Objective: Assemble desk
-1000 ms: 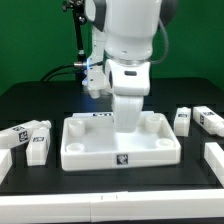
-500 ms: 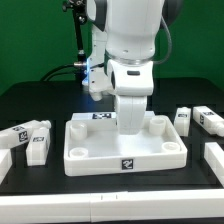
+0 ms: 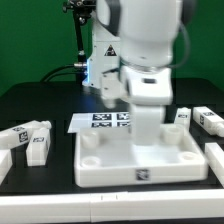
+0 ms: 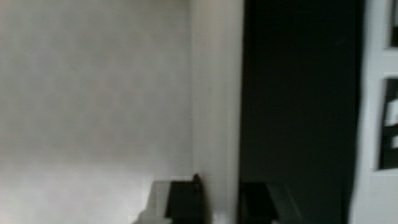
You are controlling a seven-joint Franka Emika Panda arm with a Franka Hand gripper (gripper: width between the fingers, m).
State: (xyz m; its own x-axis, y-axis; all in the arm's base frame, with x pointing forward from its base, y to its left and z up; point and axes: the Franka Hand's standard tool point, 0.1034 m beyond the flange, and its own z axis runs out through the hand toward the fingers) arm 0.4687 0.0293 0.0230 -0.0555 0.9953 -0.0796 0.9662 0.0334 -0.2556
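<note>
The white desk top (image 3: 110, 165) lies upside down with its rim up, in the middle of the black table. My gripper (image 3: 148, 128) comes straight down on its back rim and is shut on that rim. In the wrist view the two dark fingers (image 4: 178, 203) straddle the white rim wall (image 4: 217, 100), with my gripper (image 4: 217, 204) midway; the desk top's inner face (image 4: 89, 110) fills one side and the black table the other. Loose white legs lie on both sides: two on the exterior view's left (image 3: 30, 137) and two on its right (image 3: 209, 119).
The marker board (image 3: 100, 121) lies flat just behind the desk top. One side arm of the white frame lies by the desk top's right end, and one (image 3: 3, 165) at the left edge. A tagged white piece (image 4: 388, 120) shows at the wrist view's edge.
The gripper has dragged the desk top to the exterior view's right and a little toward the front. This has uncovered the marker board behind it. The legs have not moved.
</note>
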